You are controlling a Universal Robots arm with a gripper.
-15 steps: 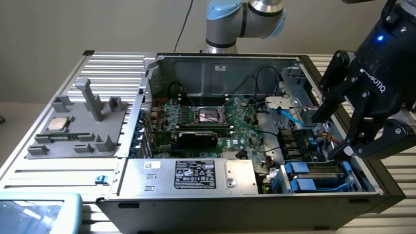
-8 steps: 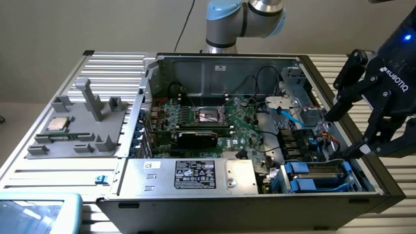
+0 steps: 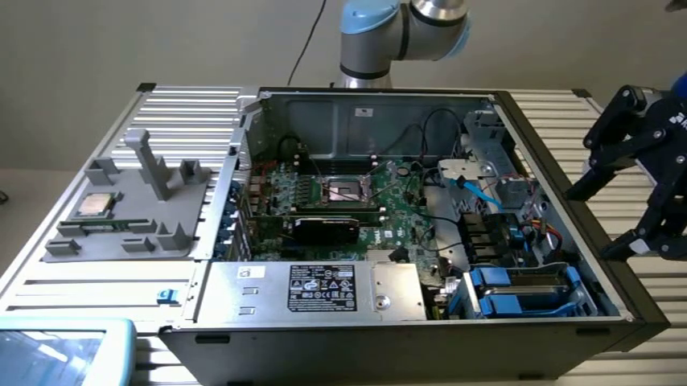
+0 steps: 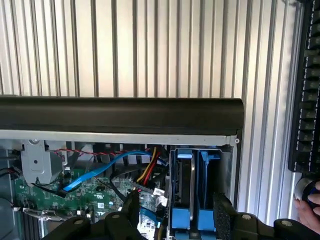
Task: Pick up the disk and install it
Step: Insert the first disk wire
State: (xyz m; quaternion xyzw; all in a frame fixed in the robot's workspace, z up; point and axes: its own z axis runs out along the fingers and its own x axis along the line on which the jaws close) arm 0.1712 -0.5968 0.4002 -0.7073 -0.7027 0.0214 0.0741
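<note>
From my screen the gripper [image 3: 597,222] hangs at the exterior view's right, over the right-hand side of the open computer case [image 3: 429,354]; its black fingers [image 4: 131,207] are spread wide apart with nothing clamped between them. In the wrist view the two fingers frame the drive bay [image 4: 227,165] in the corner of the case. The disk [image 4: 181,197] stands on edge in that bay, touching neither finger; I see it as a thin dark grey slab clipped in bright blue plastic, the blue running down both long sides. Its label face is turned out of my sight. A second blue-bracketed drive [image 4: 209,195] sits just beside it, and I can't say for certain which of the two is which. Red, yellow and blue cables [image 4: 107,167] run beside the bay, above the green board [image 3: 371,205].
</note>
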